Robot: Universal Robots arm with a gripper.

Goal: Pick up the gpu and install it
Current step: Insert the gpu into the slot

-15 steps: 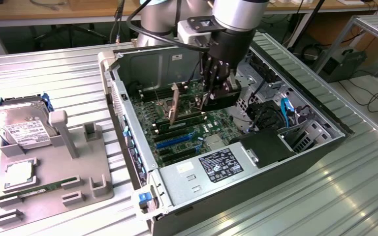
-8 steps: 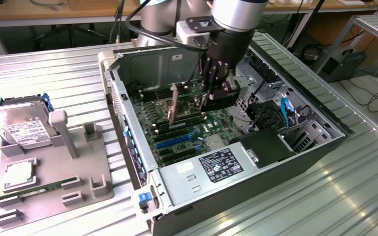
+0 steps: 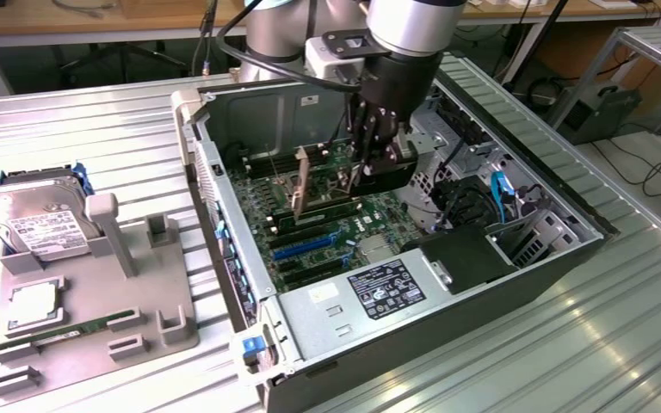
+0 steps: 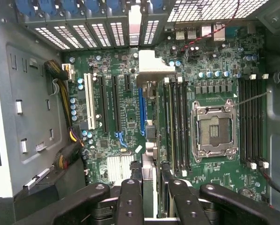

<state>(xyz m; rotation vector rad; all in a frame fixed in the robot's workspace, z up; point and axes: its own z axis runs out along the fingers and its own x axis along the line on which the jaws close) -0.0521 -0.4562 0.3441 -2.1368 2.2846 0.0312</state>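
The gpu (image 3: 303, 182) stands on edge, upright, inside the case above the motherboard slots.

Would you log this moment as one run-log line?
phase: install | gripper: shut on gpu | gpu: upright inside computer case, over motherboard slots | seated: cannot tell

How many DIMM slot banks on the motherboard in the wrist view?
2. One bank between the CPU socket and the expansion slots, the other bank on the socket's far side. Board's near edge is covered; more could hide there.
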